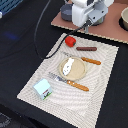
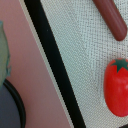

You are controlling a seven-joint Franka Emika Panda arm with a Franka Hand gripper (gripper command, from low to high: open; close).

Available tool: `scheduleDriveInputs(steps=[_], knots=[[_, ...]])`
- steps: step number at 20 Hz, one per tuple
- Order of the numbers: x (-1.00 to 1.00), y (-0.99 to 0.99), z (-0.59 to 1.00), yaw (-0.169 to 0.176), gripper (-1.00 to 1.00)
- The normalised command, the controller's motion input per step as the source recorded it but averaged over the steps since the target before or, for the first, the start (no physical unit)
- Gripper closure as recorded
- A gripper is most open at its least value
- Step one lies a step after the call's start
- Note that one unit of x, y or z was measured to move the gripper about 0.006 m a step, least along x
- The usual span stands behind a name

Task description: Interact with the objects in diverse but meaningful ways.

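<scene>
A pale woven placemat (image 1: 95,90) lies on the dark desk (image 1: 20,55), and most of the small toy items sit on it. The round red tomato (image 1: 71,41) rests near the mat's far edge, close under the arm's white head; the wrist view shows it (image 2: 117,87) on the mat's weave with its green stem cap visible. Just beside it, toward the exterior view's right, the dark brown sausage (image 1: 86,49) lies flat, apart from the tomato; the wrist view catches one end of it (image 2: 111,19).

In the middle of the mat a tan round plate (image 1: 75,74) carries the little white bottle-like piece (image 1: 69,64), lying on its side. An orange-handled knife (image 1: 89,60) lies beyond the plate, and an orange-handled fork (image 1: 70,82) lies on the nearer side. The pale-blue-and-white milk carton (image 1: 42,89) stands near the mat's corner on the exterior view's left.

The tool (image 1: 86,24) hangs above the mat's far edge, its tips apart. It touches none of the items.
</scene>
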Motion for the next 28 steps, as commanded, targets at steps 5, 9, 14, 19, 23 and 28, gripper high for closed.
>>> scheduleDriveInputs(steps=[5, 9, 14, 19, 23, 28], knots=[[0.25, 0.13, 0.07, 0.157, -1.00], [0.57, 0.01, 0.06, 0.067, -1.00], [0.78, -0.09, 0.08, -0.007, -1.00], [0.81, -0.02, 0.10, -0.030, -1.00], [0.74, 0.00, 0.03, -0.011, -1.00], [0.47, -0.02, -0.06, 0.016, -1.00]])
